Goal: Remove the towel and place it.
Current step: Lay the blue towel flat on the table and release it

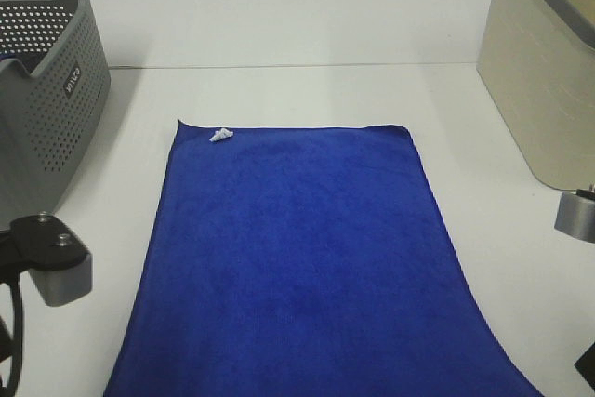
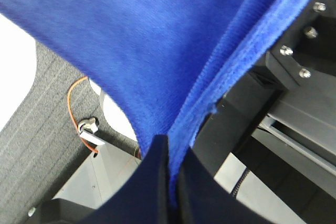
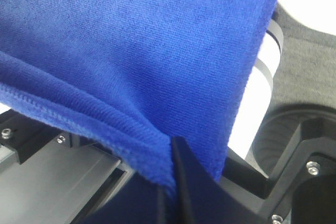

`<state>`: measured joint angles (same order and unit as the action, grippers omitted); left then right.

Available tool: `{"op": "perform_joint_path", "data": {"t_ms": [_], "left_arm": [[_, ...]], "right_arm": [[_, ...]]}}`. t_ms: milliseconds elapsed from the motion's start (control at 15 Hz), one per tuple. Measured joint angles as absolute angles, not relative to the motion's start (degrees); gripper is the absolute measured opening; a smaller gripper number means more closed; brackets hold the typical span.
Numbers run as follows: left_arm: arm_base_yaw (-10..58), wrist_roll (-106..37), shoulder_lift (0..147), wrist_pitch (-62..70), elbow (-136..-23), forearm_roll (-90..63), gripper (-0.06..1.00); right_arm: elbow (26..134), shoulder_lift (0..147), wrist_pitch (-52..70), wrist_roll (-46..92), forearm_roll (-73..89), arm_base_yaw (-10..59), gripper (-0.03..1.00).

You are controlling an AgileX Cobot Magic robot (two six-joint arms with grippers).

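Note:
The royal-blue towel point(image 1: 297, 258) lies spread flat on the white table, its far edge toward the back with a small white tag point(image 1: 220, 136) near the far left corner. Its near edge runs off the table's front. My left gripper point(image 2: 170, 182) is shut on the towel's hem point(image 2: 210, 103) in front of the table edge. My right gripper point(image 3: 170, 187) is shut on the towel's other near corner point(image 3: 136, 150). Neither gripper's fingertips show in the exterior high view; only the arms' wrists show at the left point(image 1: 51, 262) and right point(image 1: 576, 216) edges.
A grey perforated basket point(image 1: 51, 90) stands at the back left. A beige bin point(image 1: 544, 72) stands at the back right. Below the table, the wrist views show the robot's black frame, grey floor and an orange cable point(image 2: 73, 90).

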<state>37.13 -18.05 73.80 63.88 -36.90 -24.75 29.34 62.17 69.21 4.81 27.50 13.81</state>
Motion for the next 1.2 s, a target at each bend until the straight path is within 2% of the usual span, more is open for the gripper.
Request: {"op": "perform_joint_path", "data": {"t_ms": [533, 800, 1200], "left_arm": [[37.13, -17.99, 89.38, 57.93, -36.84, -26.87, 0.00], [37.13, -17.99, 90.76, 57.93, -40.39, -25.04, 0.00], [37.13, -18.28, 100.44, 60.10, -45.78, -24.06, 0.00]], "right_arm": [[29.34, 76.15, 65.95, 7.91, 26.07, 13.69, 0.02], [29.34, 85.54, 61.94, 10.89, 24.75, 13.64, 0.02], [29.22, 96.49, 58.96, 14.73, 24.87, 13.64, 0.02]]}}
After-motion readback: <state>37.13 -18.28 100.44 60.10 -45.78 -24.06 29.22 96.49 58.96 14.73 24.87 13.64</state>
